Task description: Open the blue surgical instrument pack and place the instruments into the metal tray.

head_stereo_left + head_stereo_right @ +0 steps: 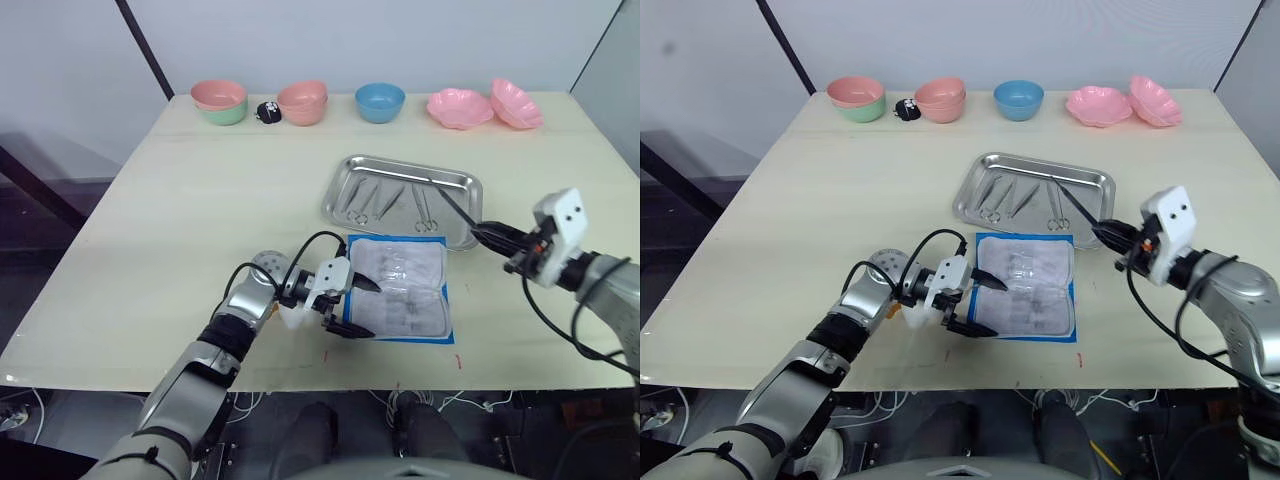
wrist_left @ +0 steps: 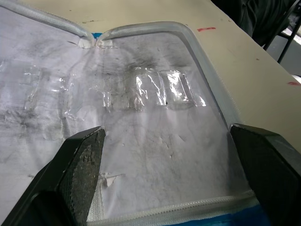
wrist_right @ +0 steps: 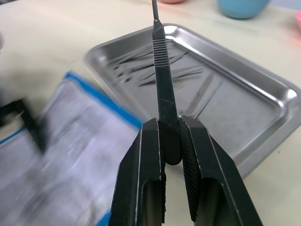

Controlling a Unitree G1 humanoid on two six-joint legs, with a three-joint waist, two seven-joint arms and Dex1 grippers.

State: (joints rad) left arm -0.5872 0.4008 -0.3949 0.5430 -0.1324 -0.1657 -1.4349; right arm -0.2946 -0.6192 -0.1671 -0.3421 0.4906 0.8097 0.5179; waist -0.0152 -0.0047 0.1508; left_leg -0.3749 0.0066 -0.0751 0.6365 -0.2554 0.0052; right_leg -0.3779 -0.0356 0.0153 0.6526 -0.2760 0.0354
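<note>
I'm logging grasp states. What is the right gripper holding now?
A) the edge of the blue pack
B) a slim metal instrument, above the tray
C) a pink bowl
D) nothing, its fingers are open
B: the right gripper is shut on a slim ridged instrument whose tip reaches over the metal tray.

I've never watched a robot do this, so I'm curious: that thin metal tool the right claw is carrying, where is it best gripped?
Near its blunt end, much as the right gripper does now: its fingers shut on the ribbed flat handle of the slim instrument, one on each narrow edge. The narrow tip points ahead over the metal tray, free to be lowered in.
</note>
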